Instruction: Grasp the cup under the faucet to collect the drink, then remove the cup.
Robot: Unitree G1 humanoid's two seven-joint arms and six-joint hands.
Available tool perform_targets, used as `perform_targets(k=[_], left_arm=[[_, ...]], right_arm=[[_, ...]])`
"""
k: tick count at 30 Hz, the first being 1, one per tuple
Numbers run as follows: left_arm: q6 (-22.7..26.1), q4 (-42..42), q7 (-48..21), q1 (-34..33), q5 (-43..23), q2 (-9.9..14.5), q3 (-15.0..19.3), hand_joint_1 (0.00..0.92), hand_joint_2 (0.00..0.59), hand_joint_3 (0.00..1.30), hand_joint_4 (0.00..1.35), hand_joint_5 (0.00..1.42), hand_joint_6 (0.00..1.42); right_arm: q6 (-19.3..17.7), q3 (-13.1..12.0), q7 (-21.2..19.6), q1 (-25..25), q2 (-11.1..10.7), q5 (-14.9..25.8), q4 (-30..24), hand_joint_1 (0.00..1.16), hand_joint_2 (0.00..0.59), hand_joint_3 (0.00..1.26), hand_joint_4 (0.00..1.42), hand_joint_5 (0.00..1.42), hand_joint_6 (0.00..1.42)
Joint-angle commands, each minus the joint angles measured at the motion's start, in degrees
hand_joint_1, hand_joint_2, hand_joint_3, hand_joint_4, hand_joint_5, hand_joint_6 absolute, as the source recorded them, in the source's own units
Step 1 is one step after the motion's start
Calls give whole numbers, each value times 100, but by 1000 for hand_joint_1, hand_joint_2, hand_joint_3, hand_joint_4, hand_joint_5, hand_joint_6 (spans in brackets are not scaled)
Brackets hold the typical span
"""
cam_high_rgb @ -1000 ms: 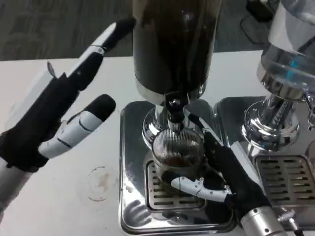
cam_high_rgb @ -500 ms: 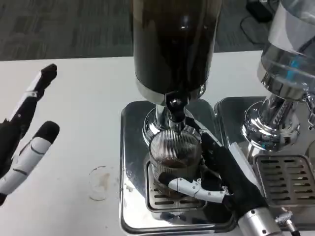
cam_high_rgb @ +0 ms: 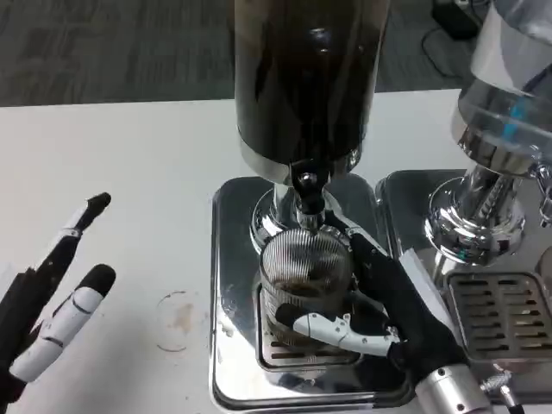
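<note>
Head view. The cup (cam_high_rgb: 306,280), a ribbed clear glass, stands upright on the drip tray (cam_high_rgb: 233,345) directly below the faucet (cam_high_rgb: 308,203) of the dark dispenser (cam_high_rgb: 306,78). A little dark drink shows in the cup's lower part.

The right hand (cam_high_rgb: 392,306) grips the cup. It comes in from 5 o'clock, its dark palm against the cup's 3 o'clock side and a white finger (cam_high_rgb: 332,328) wrapped across the near wall low down. From the hand, the cup lies toward 10 o'clock. The cup's long axis is vertical, in line with the faucet above it.

The left hand (cam_high_rgb: 52,302) is at 9 o'clock from the cup, well apart, over the bare table (cam_high_rgb: 129,172). Its fingers are spread and it holds nothing. A faint ring stain (cam_high_rgb: 177,319) marks the table between it and the tray.

A second, clear dispenser (cam_high_rgb: 509,112) with its own grate (cam_high_rgb: 504,310) stands at 3 o'clock, near the right forearm.

The right hand is plainly the nearer one and already has the cup. To take it away, the cup will probably have to come back toward 6 o'clock, kept upright and clear of the faucet.
</note>
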Motion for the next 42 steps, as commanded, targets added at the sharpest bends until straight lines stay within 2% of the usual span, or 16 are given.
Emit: perform_targets(k=[1, 3, 23, 42], left_arm=[[-109, 201, 43, -41, 60, 130, -81, 0, 221, 71, 0, 0, 0], [-119, 242, 34, -58, 51, 144, -96, 0, 221, 73, 0, 0, 0], [-137, 289, 91, -40, 34, 182, -203, 0, 221, 91, 0, 0, 0], [-107, 250, 147, -12, 42, 182, -223, 0, 221, 106, 0, 0, 0]], right_arm=[[-88, 3, -184, 62, 49, -97, 56, 921, 144, 186, 313, 488, 603], [-61, 27, -94, 23, 15, -74, 74, 925, 144, 190, 313, 489, 605], [-235, 61, -519, 91, 94, -330, 70, 986, 171, 285, 402, 617, 795], [-293, 100, -675, 47, 85, -461, 78, 1016, 167, 340, 451, 725, 986]])
